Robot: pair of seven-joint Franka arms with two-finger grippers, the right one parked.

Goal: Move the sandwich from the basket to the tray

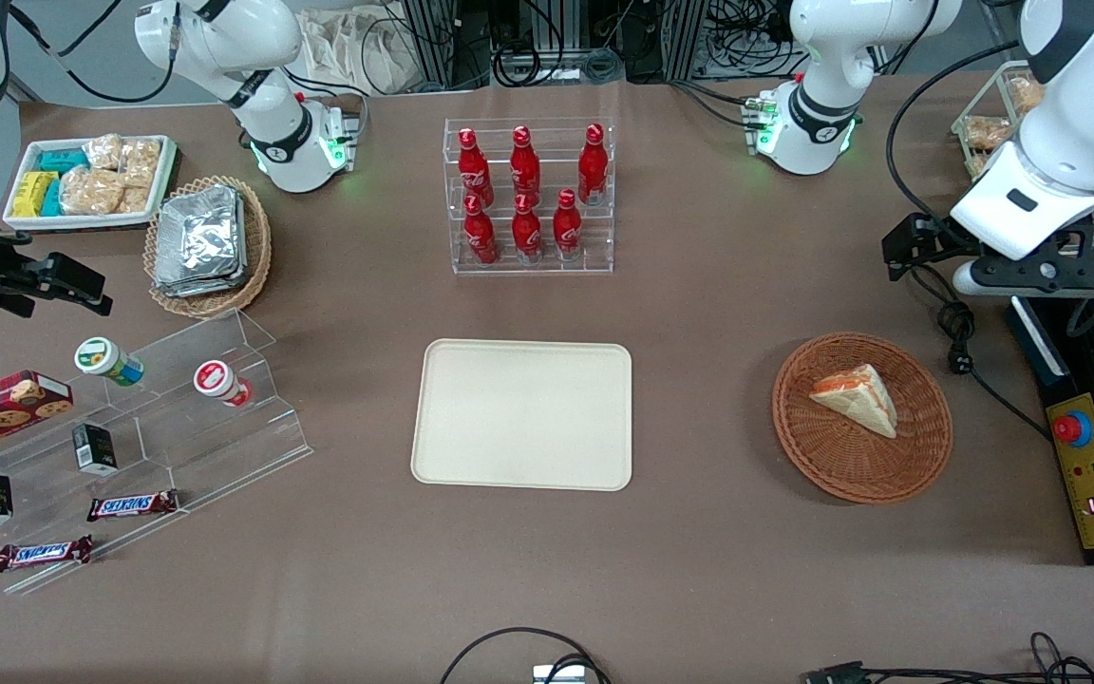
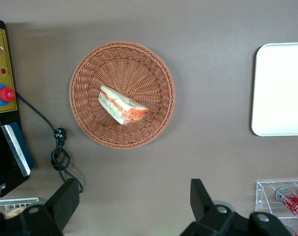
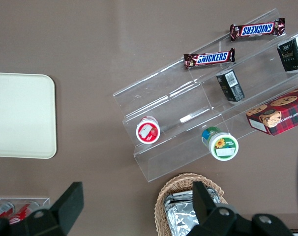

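Nearest the front camera, two Snickers bars (image 1: 132,504) lie on the lowest steps of a clear acrylic stepped stand (image 1: 224,427) at the parked arm's end of the brown surface (image 1: 718,570). A little farther from the camera, in the middle of the surface, sits the cream-beige tray (image 1: 522,414), flat and bare. Toward the working arm's end rests the round reddish-brown wicker basket (image 1: 861,416), well apart from the tray. The sandwich (image 1: 857,399) lies in the basket, a pale bread wedge with orange-red and green layers along one edge, set slightly off the basket's centre.

The left arm is held high above the working arm's end of the surface, its white forearm sloping down to a black wrist assembly, farther from the camera than the basket and off to its outer side. The pincer (image 2: 134,206) hangs well above the surface with the camera looking straight down; its two dark fingers (image 2: 65,199) stand wide apart and hold nothing. In the wrist view the basket (image 2: 122,94) and sandwich (image 2: 122,105) lie below and ahead of the fingers, not between them, and the tray (image 2: 282,88) shows at the edge.

A clear rack of red Coca-Cola bottles (image 1: 530,195) stands farther from the camera than the tray. A black and yellow control box with a red button (image 1: 1085,465) lies beside the basket.
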